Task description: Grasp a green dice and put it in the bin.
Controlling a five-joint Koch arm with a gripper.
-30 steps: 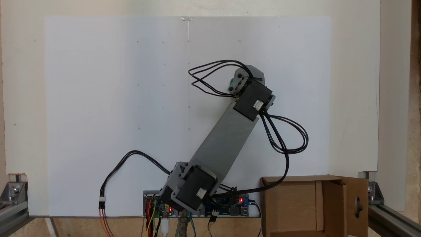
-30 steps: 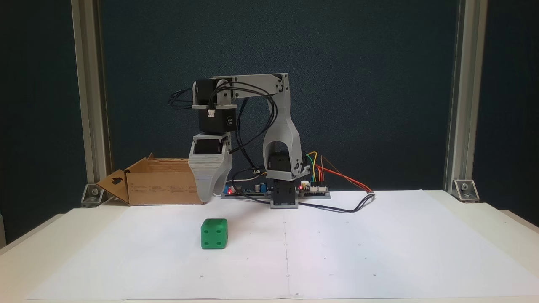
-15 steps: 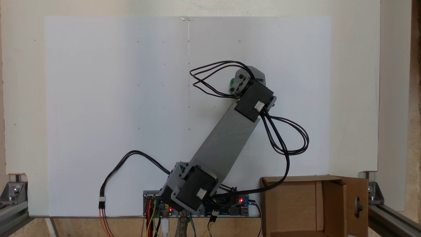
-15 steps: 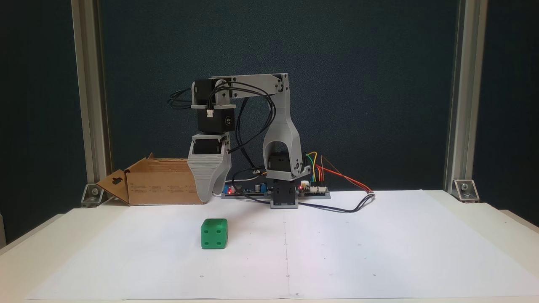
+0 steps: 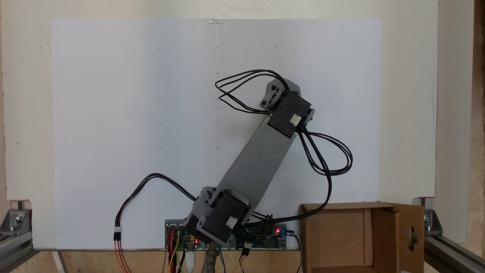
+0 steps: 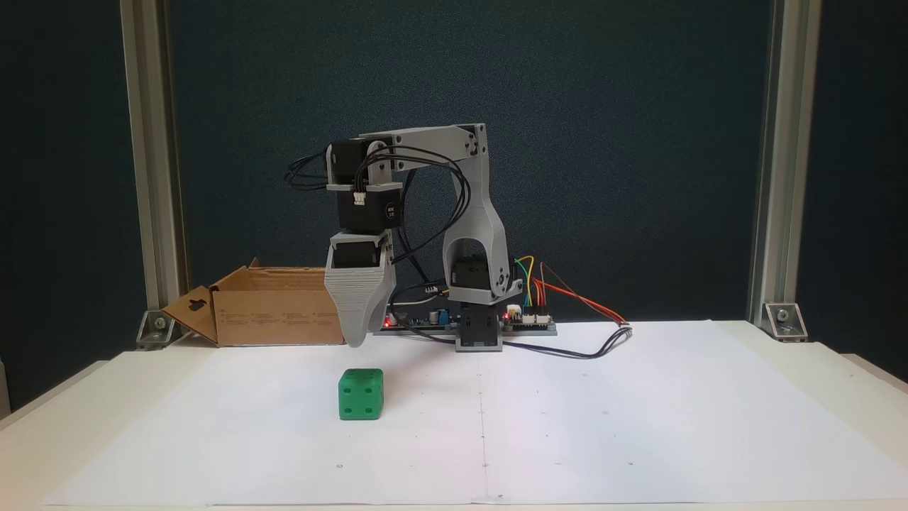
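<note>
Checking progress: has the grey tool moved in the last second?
Yes. The grey tool dropped lower against the brown cardboard box, toward the green plastic dice.

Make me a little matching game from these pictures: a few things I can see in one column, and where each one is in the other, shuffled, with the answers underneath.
Things
1. green dice
2. bin
3. gripper
4. circuit boards

Places
A. at the foot of the arm, with coloured wires plugged in
B. hanging tip down just above the dice, not touching it
C. alone on the white paper, in front of the arm
D. at the back edge of the table, flaps open, left of the arm in the side-on fixed view

Pairs: 1-C, 2-D, 3-B, 4-A
</note>
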